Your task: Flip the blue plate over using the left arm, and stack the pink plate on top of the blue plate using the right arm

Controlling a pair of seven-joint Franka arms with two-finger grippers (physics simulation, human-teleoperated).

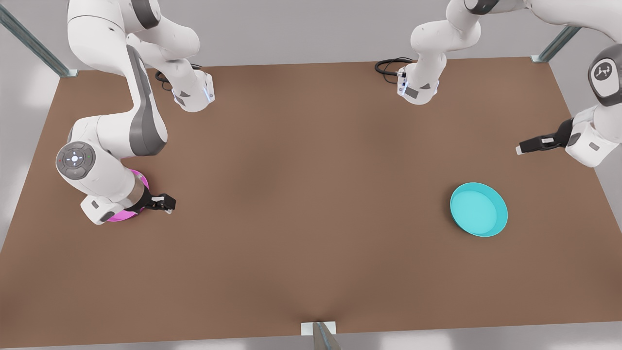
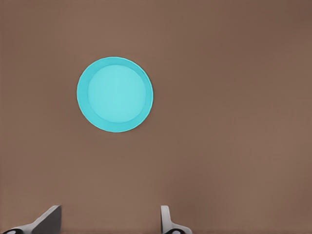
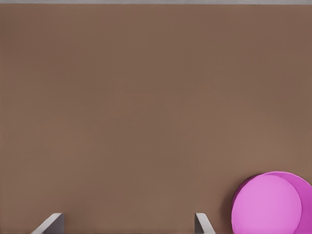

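The blue plate [image 1: 478, 209] lies flat on the brown table [image 1: 311, 194] at the front view's right; in the left wrist view the blue plate [image 2: 115, 94] sits ahead of the fingers. My left gripper [image 1: 521, 148] hovers beyond it toward the table's right edge, clear of it, and the left gripper [image 2: 108, 224] is open and holds nothing. The pink plate [image 1: 142, 183] rests at the front view's left, mostly hidden under the right arm's wrist. My right gripper [image 1: 165, 202] hangs just beside it. The right gripper [image 3: 126, 226] is open, with the pink plate [image 3: 270, 204] off to one side.
Both arm bases [image 1: 194, 95] [image 1: 417, 87] stand at the table's far edge, each with a black cable [image 1: 388, 65]. A small bracket [image 1: 318, 328] sits at the middle of the near edge. Bare brown tabletop spreads between the two plates.
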